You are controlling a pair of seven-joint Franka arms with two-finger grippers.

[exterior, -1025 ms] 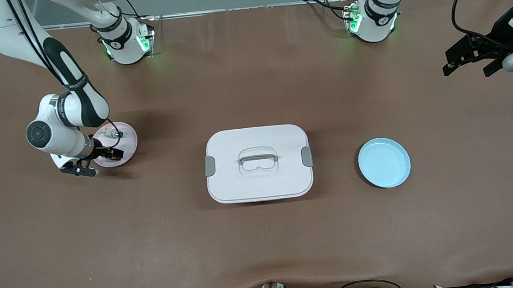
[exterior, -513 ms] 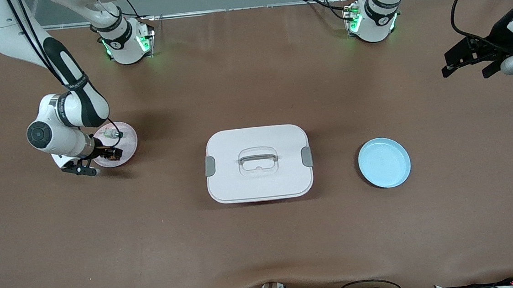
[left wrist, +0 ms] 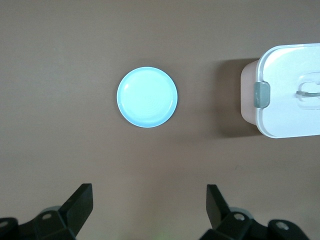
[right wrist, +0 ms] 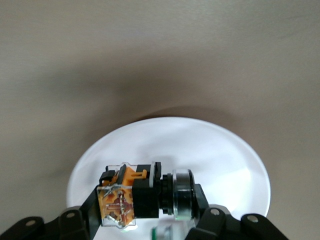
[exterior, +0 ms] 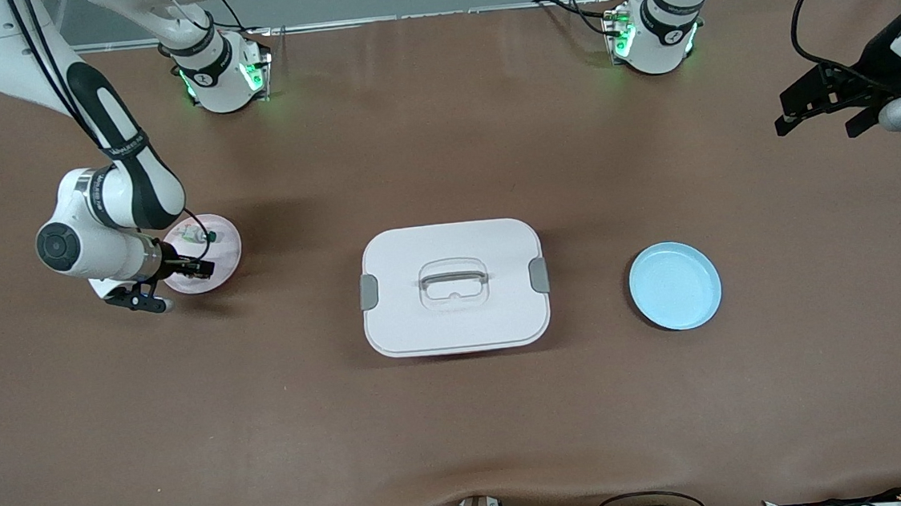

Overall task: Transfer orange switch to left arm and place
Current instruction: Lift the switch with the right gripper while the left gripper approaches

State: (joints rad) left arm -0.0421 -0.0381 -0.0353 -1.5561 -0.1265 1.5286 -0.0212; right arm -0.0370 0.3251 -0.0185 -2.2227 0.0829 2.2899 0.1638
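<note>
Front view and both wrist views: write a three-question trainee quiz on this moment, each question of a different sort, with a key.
1. True or false: the right hand is shut on the orange switch at the pink plate.
2. Which lies nearest the left arm's end of the table? A. the box B. the blue plate C. the pink plate
3. Fill in: the left hand hangs with its fingers ____ .

Key: 1 true; 2 B; 3 open.
</note>
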